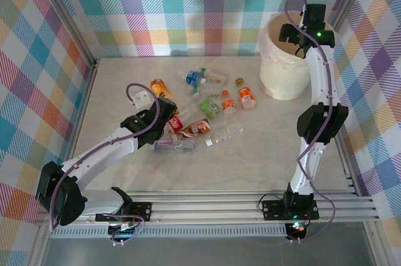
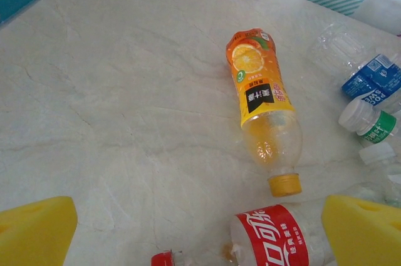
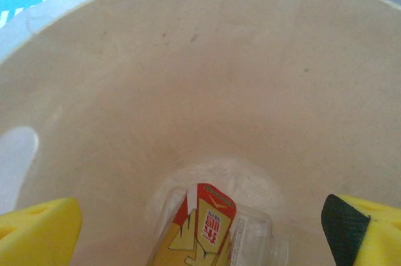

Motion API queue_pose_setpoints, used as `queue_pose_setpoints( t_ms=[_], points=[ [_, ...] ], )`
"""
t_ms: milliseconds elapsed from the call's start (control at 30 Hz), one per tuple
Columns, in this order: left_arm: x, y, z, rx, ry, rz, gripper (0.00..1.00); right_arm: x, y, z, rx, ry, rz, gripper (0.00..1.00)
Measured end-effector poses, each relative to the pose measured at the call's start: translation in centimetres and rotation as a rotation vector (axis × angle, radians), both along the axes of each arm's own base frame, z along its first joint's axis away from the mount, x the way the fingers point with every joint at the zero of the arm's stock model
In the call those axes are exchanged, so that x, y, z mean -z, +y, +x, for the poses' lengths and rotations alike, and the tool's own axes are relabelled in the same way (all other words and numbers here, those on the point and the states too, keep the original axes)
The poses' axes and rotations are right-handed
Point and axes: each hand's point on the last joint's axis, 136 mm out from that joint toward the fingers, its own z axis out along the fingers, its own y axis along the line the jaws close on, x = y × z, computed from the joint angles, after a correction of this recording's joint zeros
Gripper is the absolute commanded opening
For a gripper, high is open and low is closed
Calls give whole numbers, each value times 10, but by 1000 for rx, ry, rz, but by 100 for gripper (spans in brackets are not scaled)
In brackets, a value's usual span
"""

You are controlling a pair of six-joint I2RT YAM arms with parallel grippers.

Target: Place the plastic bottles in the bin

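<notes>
The right gripper (image 3: 200, 235) hangs over the mouth of the bin (image 3: 200, 59) with its yellow pads (image 3: 37, 231) spread wide and nothing between them. A red-and-yellow labelled bottle (image 3: 210, 225) lies well below, on the bin's floor. The risk here, I judge, is in the way out: the fingers point down into the opening, and a sideways pull rather than a lift could snag the thin liner (image 1: 270, 53) or shove the bin, which stands at the far right of the table (image 2: 125, 91). The left gripper (image 2: 200, 235) is likewise wide open and empty, well above the left edge of the heap of bottles, with a cola bottle (image 2: 276, 238) lying below. That bottle looks round and slick, so a squeeze off its middle could squirt it aside. The pad could also knock the orange juice bottle (image 2: 263, 106) just beyond it, or catch a clear neighbour and drag two at once. The right arm rises steeply from its base at the near right, folds at the elbow, and reaches far over the bin with the wrist bent downward. The left arm stretches long from the near left toward the table's middle, wrist tipped down at the heap.
</notes>
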Motion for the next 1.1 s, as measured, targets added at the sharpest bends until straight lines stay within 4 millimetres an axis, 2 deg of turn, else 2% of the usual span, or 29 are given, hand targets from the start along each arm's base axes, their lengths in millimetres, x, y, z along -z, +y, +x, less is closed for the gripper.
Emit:
queue_pose_setpoints(
  t_ms=[133,333,433,633,733,933,1033,1100],
  points=[
    [3,-1,1,7,9,-20,100,-17,4,-14,-18,-18,8,100],
    [18,-4,1,25,39,-78,100,-51,13,-37,-57,-75,25,100],
    [22,-6,4,34,34,-129,100,-57,19,-51,-81,-79,39,100],
    [26,-10,8,51,22,-210,100,-56,43,-84,-155,-83,79,100],
    [27,-13,10,61,12,-238,100,-59,65,-107,-213,-101,100,100],
    [26,-16,11,66,-21,-293,100,-64,129,-161,-410,-148,166,100],
    [22,-17,12,65,-38,-306,100,-55,162,-184,-532,-145,209,100],
    [20,-17,14,65,-50,-317,100,-42,182,-194,-606,-124,238,100]
  ],
)
